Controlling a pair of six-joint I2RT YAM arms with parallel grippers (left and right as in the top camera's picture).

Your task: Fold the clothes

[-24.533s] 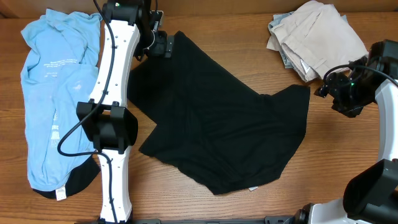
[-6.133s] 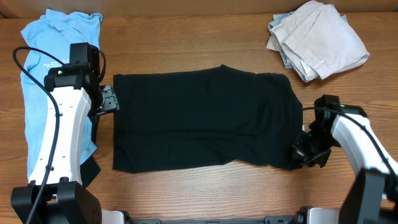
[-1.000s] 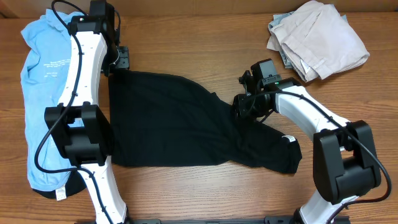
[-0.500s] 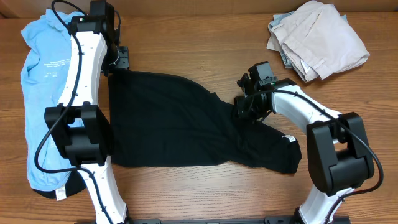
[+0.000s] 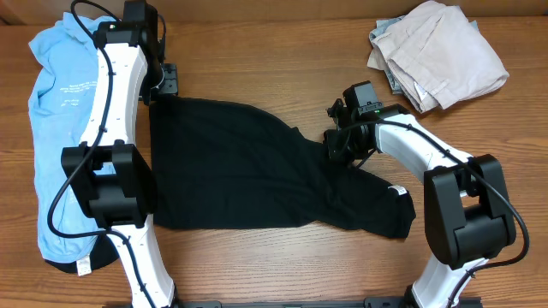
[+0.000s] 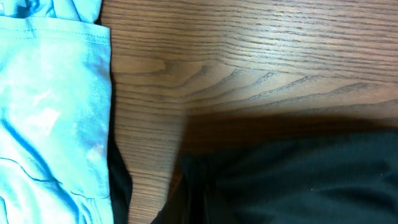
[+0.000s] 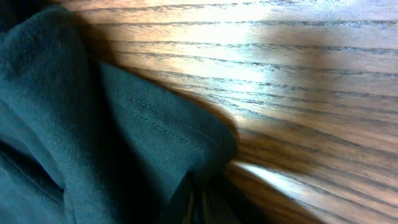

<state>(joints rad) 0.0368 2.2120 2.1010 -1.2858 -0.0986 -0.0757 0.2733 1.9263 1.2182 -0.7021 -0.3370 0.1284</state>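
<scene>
Pincer on right arm (image 5: 337,147) pinches the large plain black fabric garment (image 5: 240,175) at its 2 o'clock edge. Left pincer (image 5: 169,82), pressed together, sits at its 10 o'clock corner; grip unclear.

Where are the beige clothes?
In the overhead view, the beige clothes are piled at the table's far right corner, beyond the right gripper and apart from the black garment.
</scene>
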